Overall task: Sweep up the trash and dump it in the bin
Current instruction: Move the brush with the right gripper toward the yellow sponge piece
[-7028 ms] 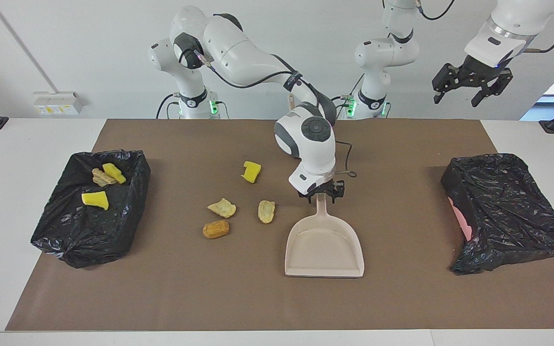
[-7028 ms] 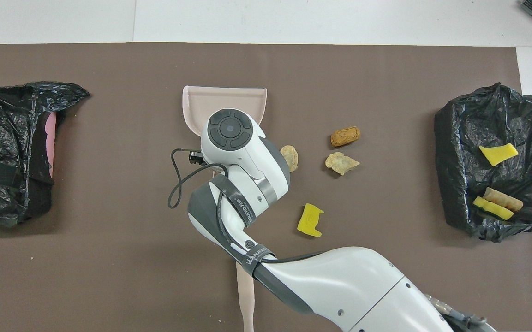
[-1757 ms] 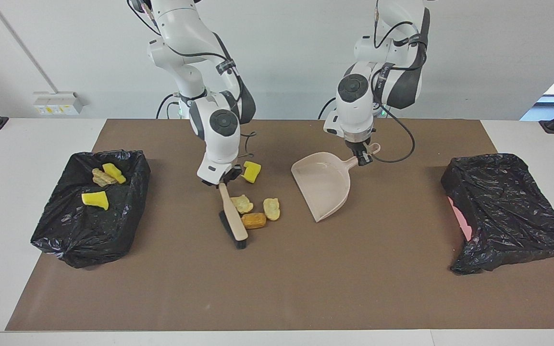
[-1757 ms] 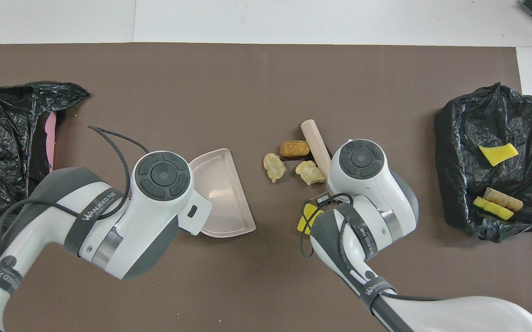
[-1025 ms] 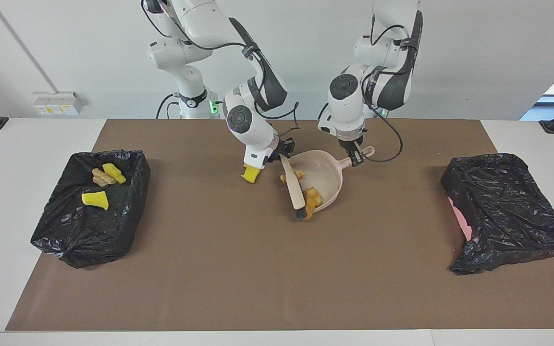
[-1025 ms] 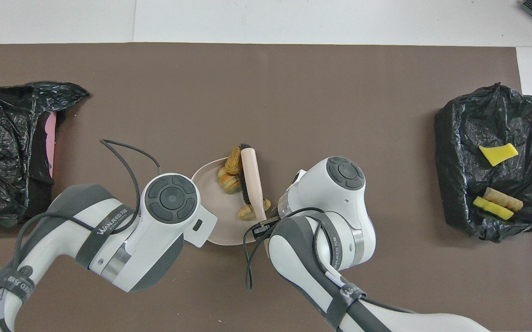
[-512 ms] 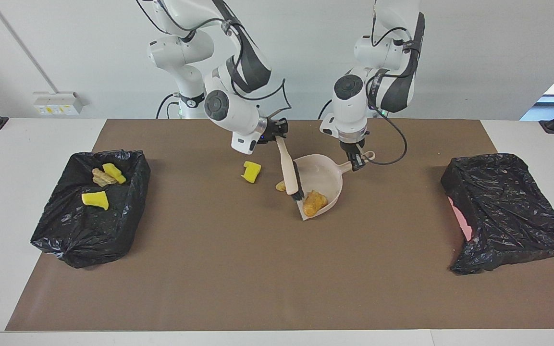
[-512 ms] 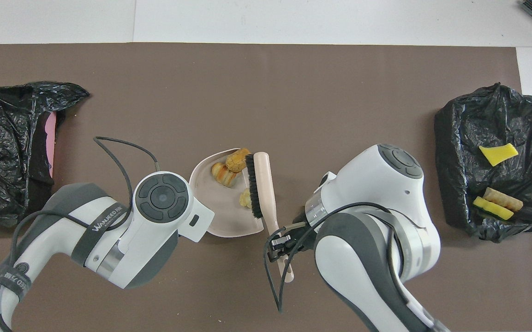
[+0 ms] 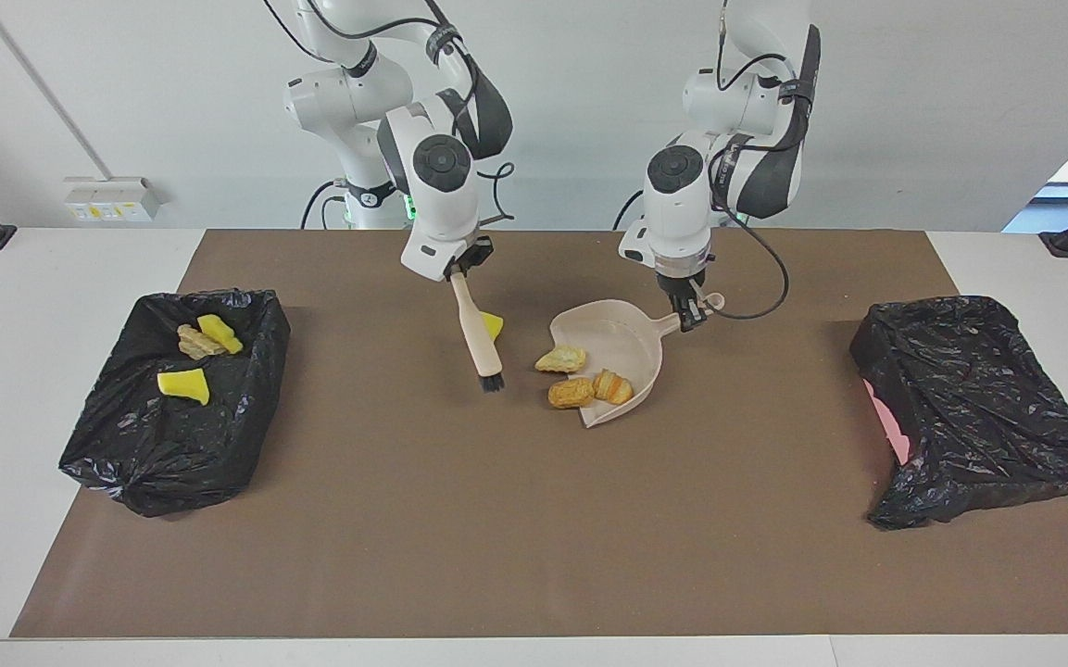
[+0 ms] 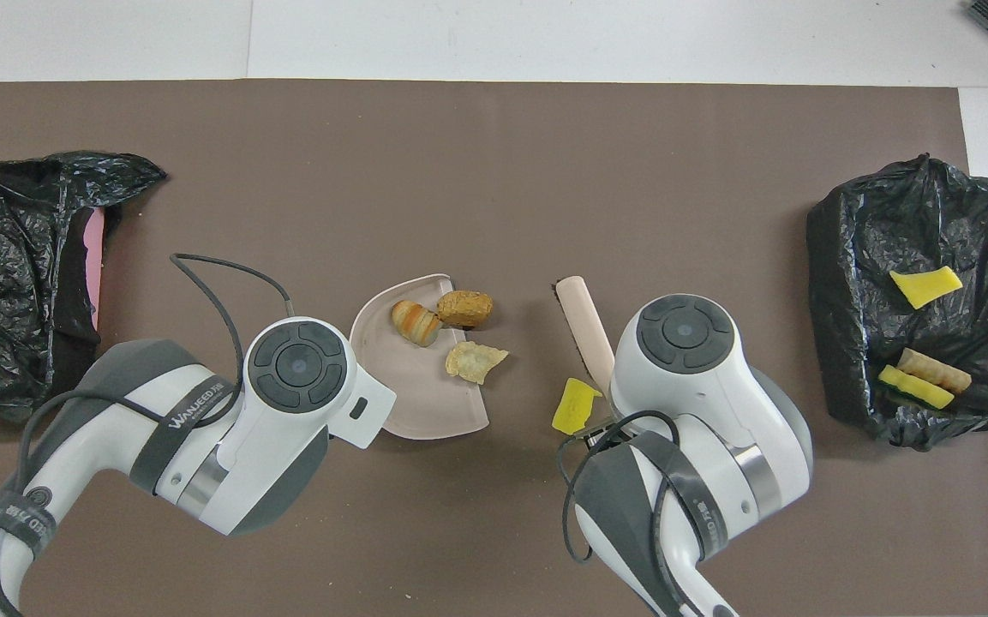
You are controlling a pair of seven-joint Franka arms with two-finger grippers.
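Just changed: brush (image 9: 478,338) is up off the dustpan (image 9: 631,335) and hangs bristles-down over the mat (image 9: 534,556), toward the right arm's end of the pan – half a sec ago its bristles were at the pan's mouth.
What it means: sweeping looks unfinished; lip pieces not yet pushed into the pan, so another brush stroke is prob. next.
Right gripper (image 9: 456,270): clamped on the brush handle, over the yellow sponge piece (image 10: 573,406).
Left gripper (image 9: 687,310): clamped on the pan's handle; pan rests on the mat with its mouth toward the brush.
Trash in pan: striped lump (image 9: 612,386) sits inside. Orange-brown lump (image 9: 571,393) and pale chunk (image 9: 561,358) lie right at the lip – half on, half off, by the overhead view.
Trash left out: the yellow sponge piece lies on the mat near the brush handle, unswept and apart from the pan.
Trash already binned: two yellow pieces and a tan chunk lie in the black-bagged bin (image 9: 177,408) at the right arm's end.
Other bin (image 9: 978,408): at the left arm's end; nothing visible in it.
Vs. 1.8 s ago: three scraps lay loose on the mat beside the brush, pan well apart from them; now they are gathered at the pan.
Risk: lip pieces may roll off if the pan lifts flat.
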